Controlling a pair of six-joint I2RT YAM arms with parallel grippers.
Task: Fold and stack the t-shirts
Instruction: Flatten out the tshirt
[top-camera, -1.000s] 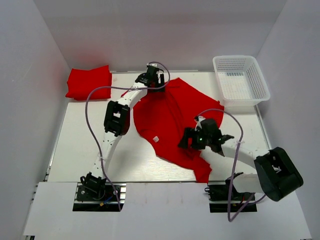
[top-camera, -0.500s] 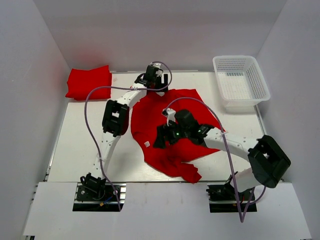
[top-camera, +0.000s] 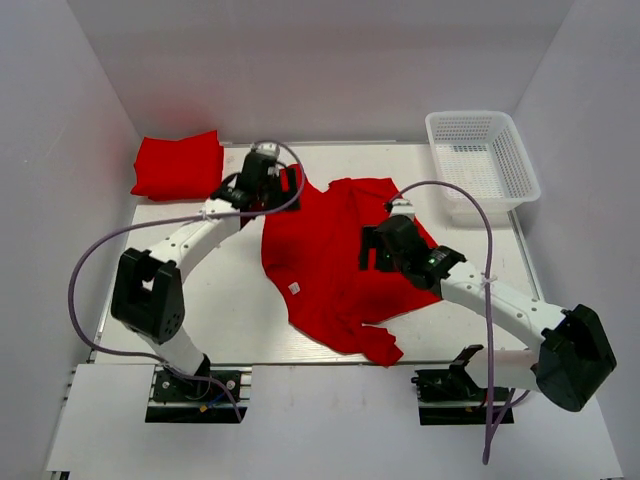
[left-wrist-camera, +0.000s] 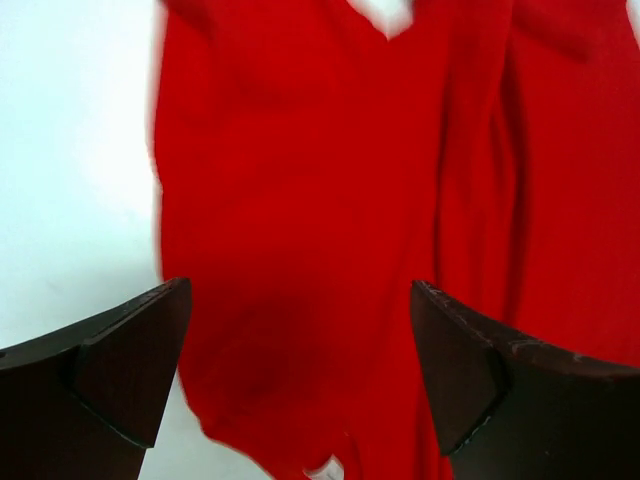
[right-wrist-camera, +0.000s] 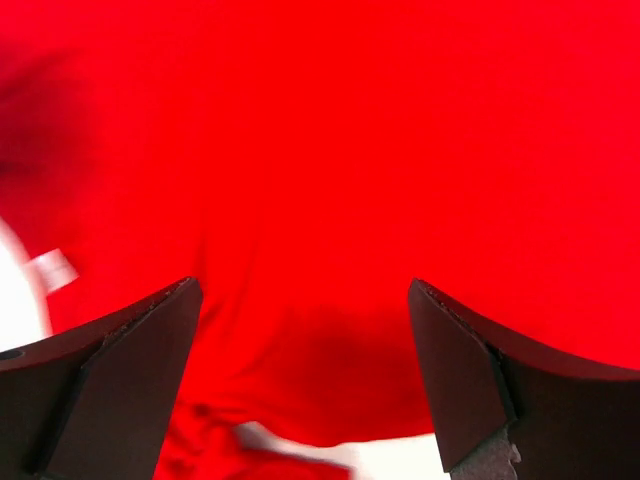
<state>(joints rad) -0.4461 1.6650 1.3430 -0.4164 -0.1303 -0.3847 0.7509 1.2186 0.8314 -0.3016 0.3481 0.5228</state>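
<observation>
**Progress.** One folded t-shirt lies at the far left corner of the table. It is squared off and apart from both arms. A second, loose t-shirt is spread across the middle of the table. It is wrinkled and lopsided, with a bunched corner toward the near edge and its white neck tag showing. My judgement is that the job is partly done. This shirt has yet to be flattened, folded and set on the folded one.

**Fingers.** The left fingers stand wide apart over the far left edge of the loose shirt and hold nothing. The right fingers are also spread wide, over the shirt's right half, with only red cloth between them and no grip.

**Not determinable.**
- Whether the folded pile is one shirt or several.
- Where the sleeves and collar of the loose shirt lie; folds and the right arm cover part of it.
- Whether either pair of fingers touches the cloth. Both wrist views are blurred.

The white basket stands at the far right, apart from the work.
</observation>
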